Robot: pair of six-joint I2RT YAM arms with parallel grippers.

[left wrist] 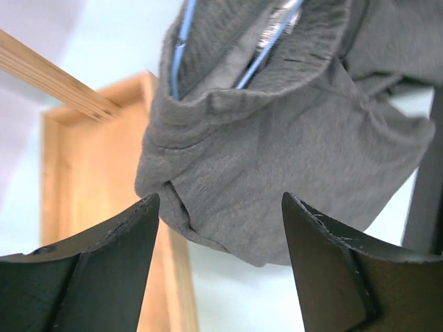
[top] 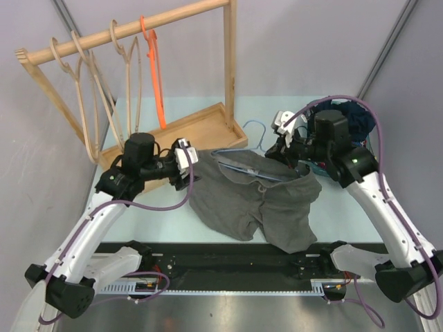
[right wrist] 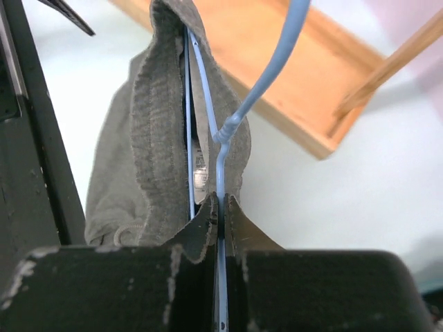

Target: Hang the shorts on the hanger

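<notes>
The dark grey shorts (top: 256, 200) hang over the thin light-blue hanger (top: 239, 166), whose wire runs inside the waistband. The legs hang above the table. My right gripper (top: 284, 149) is shut on the hanger's wire just below the twisted neck (right wrist: 221, 207), with the waistband (right wrist: 159, 124) draped past it and the hook (right wrist: 277, 62) curving away. My left gripper (top: 197, 164) is open and empty at the shorts' left edge. In the left wrist view the grey fabric (left wrist: 277, 138) hangs just beyond its fingertips (left wrist: 218, 228), not between them.
A wooden rack (top: 131, 31) with several wooden hangers and an orange hanger (top: 156, 69) stands at the back left on a wooden tray base (top: 228, 131). A navy garment (top: 360, 117) lies behind the right arm. A black rail (top: 228, 259) runs along the near edge.
</notes>
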